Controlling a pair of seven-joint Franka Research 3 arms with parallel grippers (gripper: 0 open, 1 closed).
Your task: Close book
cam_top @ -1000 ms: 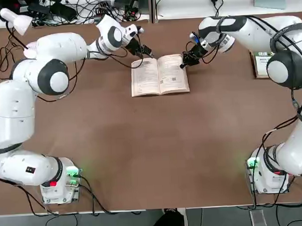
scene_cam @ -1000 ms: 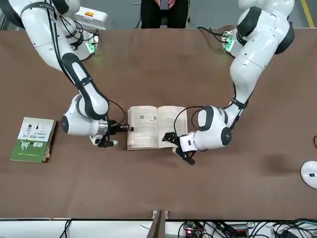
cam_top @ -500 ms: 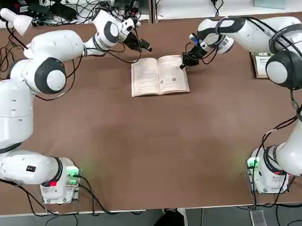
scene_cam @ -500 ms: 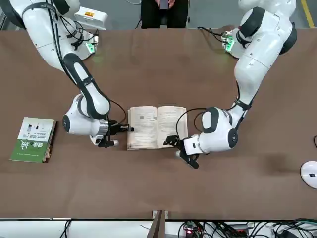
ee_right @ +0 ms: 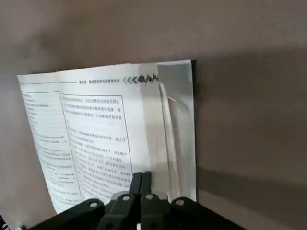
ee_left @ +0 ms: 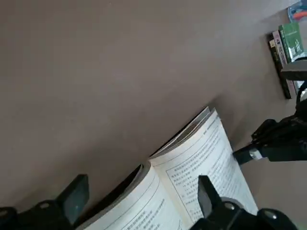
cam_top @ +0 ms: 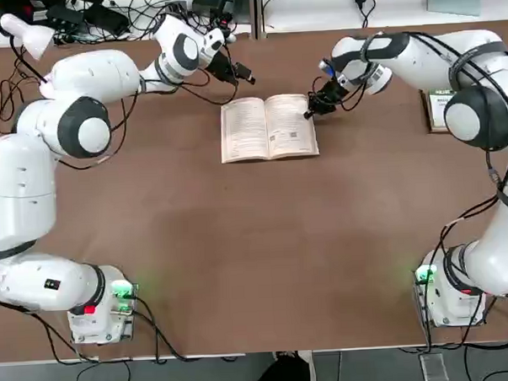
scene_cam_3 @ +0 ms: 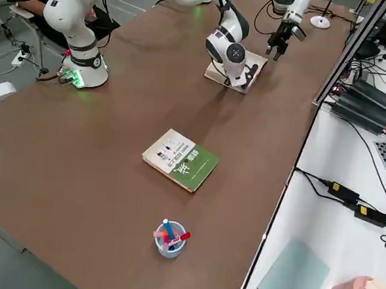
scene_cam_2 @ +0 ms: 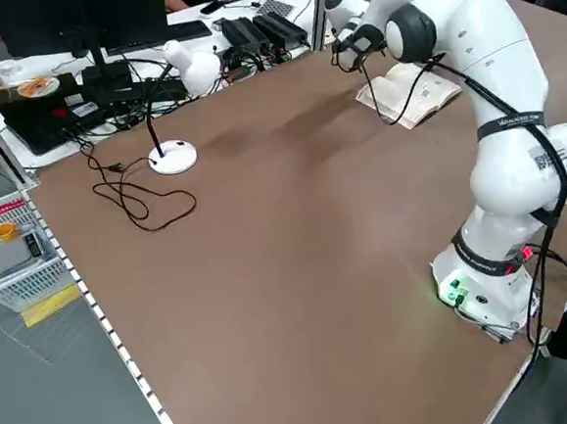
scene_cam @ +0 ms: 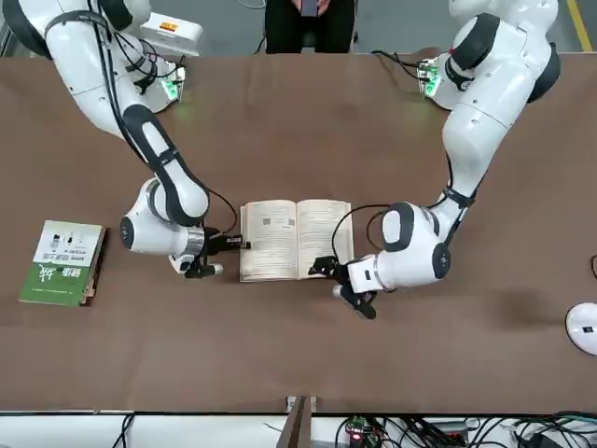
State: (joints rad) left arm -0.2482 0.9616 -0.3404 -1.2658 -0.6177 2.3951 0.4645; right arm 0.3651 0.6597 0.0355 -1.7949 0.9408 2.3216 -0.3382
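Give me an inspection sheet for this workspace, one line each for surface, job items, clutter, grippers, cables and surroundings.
Surface: brown table, bare in the middle.
Job's things: the book lies open, pages up, not yet closed.
Clutter: green-and-white book; pen cup; white desk lamp.
Grippers: right gripper shut, at the book's outer page edge; left gripper open, above the book's far edge, not touching it.
Cables: black lamp lead across the table; more cables on the white bench.
Surroundings: person seated behind the robot.
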